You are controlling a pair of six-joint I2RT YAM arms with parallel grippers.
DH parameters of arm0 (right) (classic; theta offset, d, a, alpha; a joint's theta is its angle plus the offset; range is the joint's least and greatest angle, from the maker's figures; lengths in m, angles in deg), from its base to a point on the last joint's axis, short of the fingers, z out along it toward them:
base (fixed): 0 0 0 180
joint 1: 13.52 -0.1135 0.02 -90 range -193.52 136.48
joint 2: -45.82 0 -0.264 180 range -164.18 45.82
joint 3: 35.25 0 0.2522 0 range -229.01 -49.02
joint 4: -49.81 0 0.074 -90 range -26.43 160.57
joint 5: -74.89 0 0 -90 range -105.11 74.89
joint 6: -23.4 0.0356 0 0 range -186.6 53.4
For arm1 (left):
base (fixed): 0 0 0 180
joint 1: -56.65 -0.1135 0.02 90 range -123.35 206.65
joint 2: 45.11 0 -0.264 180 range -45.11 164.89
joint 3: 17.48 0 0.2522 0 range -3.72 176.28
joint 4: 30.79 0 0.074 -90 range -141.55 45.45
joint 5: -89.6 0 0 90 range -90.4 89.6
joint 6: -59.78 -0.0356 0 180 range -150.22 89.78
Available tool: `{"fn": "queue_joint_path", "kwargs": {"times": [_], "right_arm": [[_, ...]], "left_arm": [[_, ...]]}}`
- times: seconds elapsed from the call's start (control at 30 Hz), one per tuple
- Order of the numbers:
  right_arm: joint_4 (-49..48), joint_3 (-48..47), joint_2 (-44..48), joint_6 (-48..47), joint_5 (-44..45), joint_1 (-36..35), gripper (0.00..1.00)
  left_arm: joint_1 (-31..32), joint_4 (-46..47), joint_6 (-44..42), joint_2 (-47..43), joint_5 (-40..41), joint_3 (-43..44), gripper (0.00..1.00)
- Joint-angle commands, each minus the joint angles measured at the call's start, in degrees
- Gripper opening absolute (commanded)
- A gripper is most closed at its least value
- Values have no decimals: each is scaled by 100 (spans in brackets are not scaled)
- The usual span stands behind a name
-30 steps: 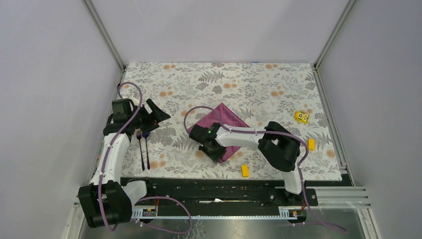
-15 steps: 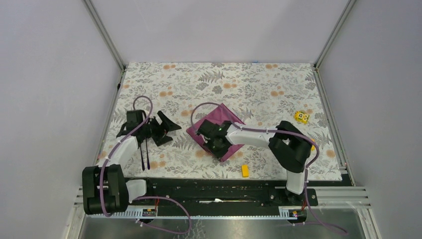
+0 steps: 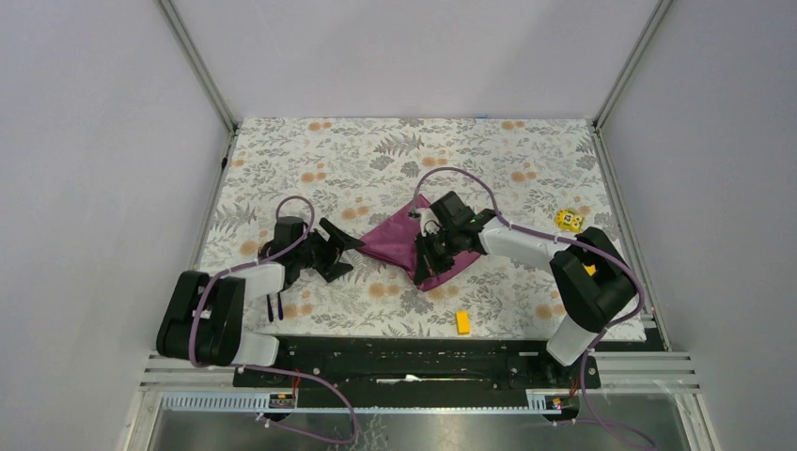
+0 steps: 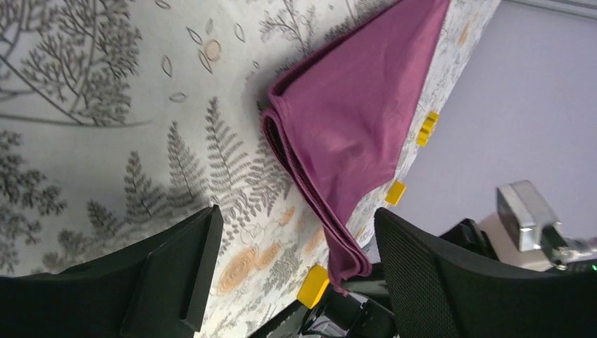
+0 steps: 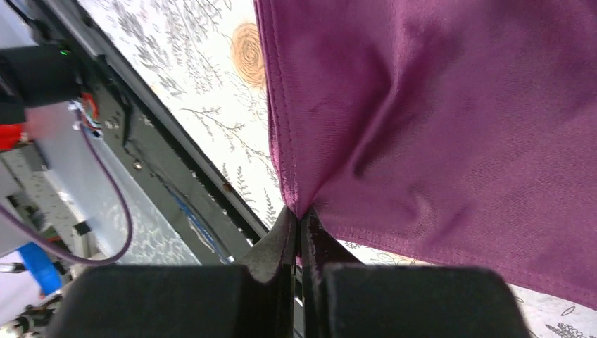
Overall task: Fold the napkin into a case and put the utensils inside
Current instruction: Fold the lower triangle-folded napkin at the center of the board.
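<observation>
R gripper [image 5: 301, 227] pinched shut on napkin [image 3: 390, 241] hem, mid-table. L gripper [image 3: 346, 254] agape, empty, just left of napkin's left corner, facing it. L arm nearer that corner. Napkin lies diagonal.

Softly sheened cloth napkin [image 5: 436, 105]; seemingly matt printed tablecloth [image 3: 526, 160]

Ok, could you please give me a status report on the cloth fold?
Right gripper shut on edge of plum-purple cloth napkin. Left gripper open, facing its folded corner. Slender dark purple utensils lie untouched, near left. Nothing blocking.
</observation>
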Motion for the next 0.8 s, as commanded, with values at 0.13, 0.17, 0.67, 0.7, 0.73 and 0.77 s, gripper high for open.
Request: {"fn": "queue_joint_path", "kwargs": {"times": [0.13, 0.17, 0.67, 0.7, 0.73, 0.77], "right_arm": [[-565, 286, 424, 188, -970, 485, 0], [-582, 316, 445, 187, -995, 513, 0], [-896, 622, 614, 343, -1299, 749, 0], [-919, 637, 621, 362, -1316, 752, 0], [-939, 646, 632, 375, -1328, 754, 0], [-957, 651, 642, 389, -1331, 759, 0]], "left_arm": [[97, 1225, 320, 871, 459, 239, 72], [98, 1258, 312, 935, 470, 286, 69], [124, 1200, 255, 1253, 500, 740, 37], [123, 1176, 245, 1261, 495, 774, 35], [124, 1165, 240, 1272, 481, 798, 34], [124, 1151, 240, 1271, 476, 825, 32]]}}
